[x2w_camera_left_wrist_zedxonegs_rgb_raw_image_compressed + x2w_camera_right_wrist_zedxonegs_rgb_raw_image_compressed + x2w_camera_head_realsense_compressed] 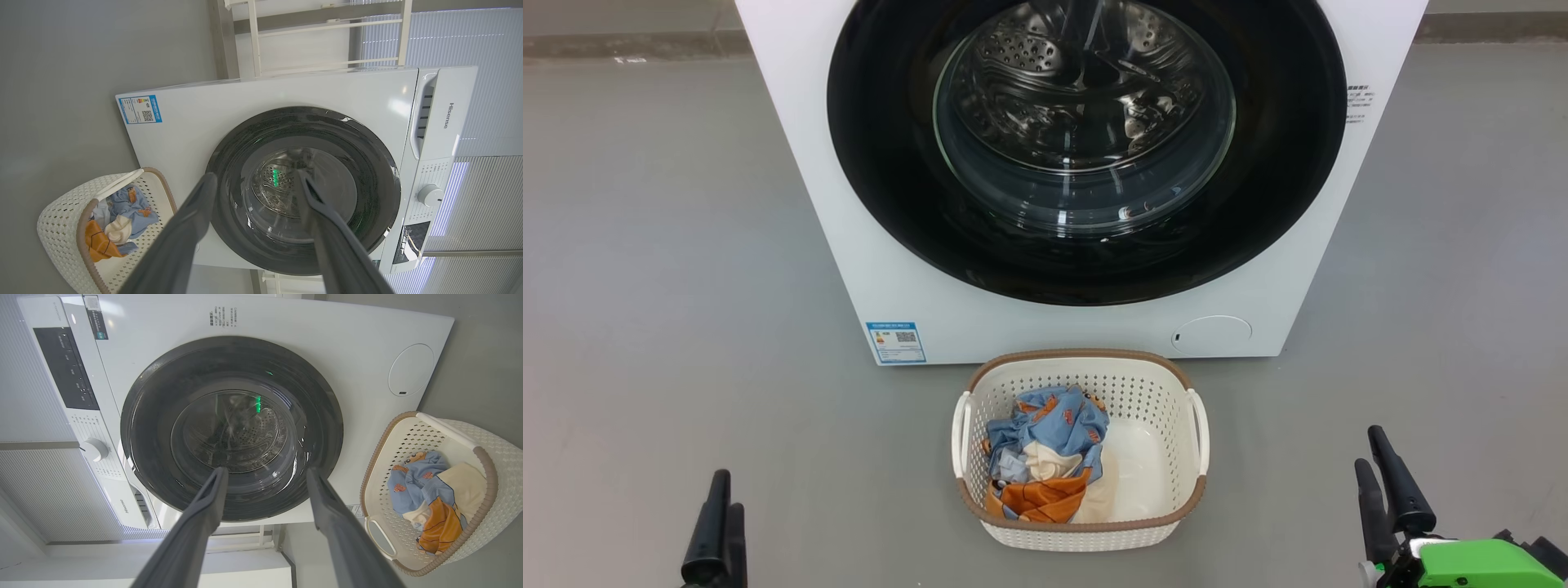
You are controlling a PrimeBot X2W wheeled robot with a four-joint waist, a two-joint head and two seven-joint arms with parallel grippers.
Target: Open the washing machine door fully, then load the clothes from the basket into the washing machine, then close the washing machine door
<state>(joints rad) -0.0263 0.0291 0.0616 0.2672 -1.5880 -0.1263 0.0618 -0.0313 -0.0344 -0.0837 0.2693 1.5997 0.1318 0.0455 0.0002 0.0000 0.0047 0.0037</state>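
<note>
left end effector [727, 496] and right end effector [1370, 449] gape empty; the basket [1078, 357] holds clothes [1049, 449].

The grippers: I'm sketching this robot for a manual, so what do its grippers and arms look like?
The left gripper and the right gripper each have two long, dark grey, matte fingers that taper to blunt, rounded tips. Behind the right gripper's fingers sits a bright green housing with a small white part and black fittings at its base.
</note>
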